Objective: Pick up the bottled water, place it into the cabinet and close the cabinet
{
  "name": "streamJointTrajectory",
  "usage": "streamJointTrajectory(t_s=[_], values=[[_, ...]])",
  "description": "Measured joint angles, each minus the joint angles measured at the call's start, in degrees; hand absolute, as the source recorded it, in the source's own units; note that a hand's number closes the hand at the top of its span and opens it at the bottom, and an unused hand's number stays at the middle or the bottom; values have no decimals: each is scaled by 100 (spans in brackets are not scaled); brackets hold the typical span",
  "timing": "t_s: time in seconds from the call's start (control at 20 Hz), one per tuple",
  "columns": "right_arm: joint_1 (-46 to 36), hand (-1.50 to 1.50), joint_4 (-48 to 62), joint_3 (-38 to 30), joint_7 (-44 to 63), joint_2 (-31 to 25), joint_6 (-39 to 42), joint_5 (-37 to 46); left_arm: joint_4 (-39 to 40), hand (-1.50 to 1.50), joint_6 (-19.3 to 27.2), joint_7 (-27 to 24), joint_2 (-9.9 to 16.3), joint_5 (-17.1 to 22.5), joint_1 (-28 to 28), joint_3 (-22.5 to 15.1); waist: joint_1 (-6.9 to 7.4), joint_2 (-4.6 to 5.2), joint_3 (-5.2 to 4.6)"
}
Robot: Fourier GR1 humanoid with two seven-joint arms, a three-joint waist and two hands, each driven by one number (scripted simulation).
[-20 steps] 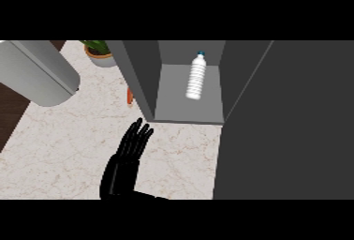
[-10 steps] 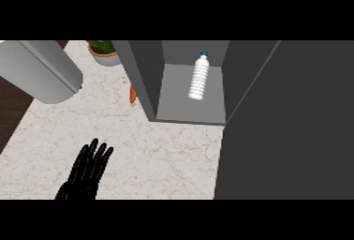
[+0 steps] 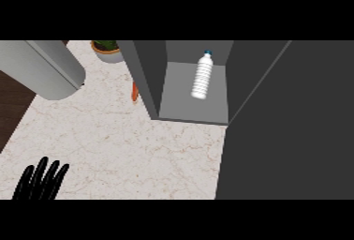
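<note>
Moving over the counter's [image 3: 124, 150] lower left, well away from the cabinet [image 3: 149, 75], one left hand [image 3: 41, 183] shows straight, slightly spread fingers holding nothing. One bottled water [image 3: 202, 77] stands upright inside the open cabinet; likely light, smooth, slippery plastic, best taken around its ribbed middle.

Water bottle [image 3: 202, 77] stands upright inside the open cabinet [image 3: 190, 112], cap up. Marble table [image 3: 131, 145]. Left robot hand [image 3: 43, 180] at 7 o'clock, fingers straight, holding nothing. Potted plant [image 3: 107, 49] at 11 o'clock.
</note>
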Motion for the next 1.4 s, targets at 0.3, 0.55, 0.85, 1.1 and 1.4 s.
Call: streamJointTrajectory(t_s=[0.3,0.55,0.85,1.1,1.4], values=[[-989,150,16,-49,495,20,-79,-44,-12,-150,-472,-121,393,137,221,243,175,61,-10],[-1825,150,49,-78,884,-12,-2,-89,28,-150,-730,-190,584,216,293,397,331,91,-36],[-2469,150,122,-2,1311,54,104,-203,76,-150,-926,-209,791,251,339,555,476,132,-53],[-2768,150,166,54,1637,164,221,-339,53,-150,-1011,-165,893,319,315,657,513,173,-58],[-2864,150,314,-14,1836,354,310,-636,31,-150,-1093,-110,1004,422,262,805,569,239,-57]])
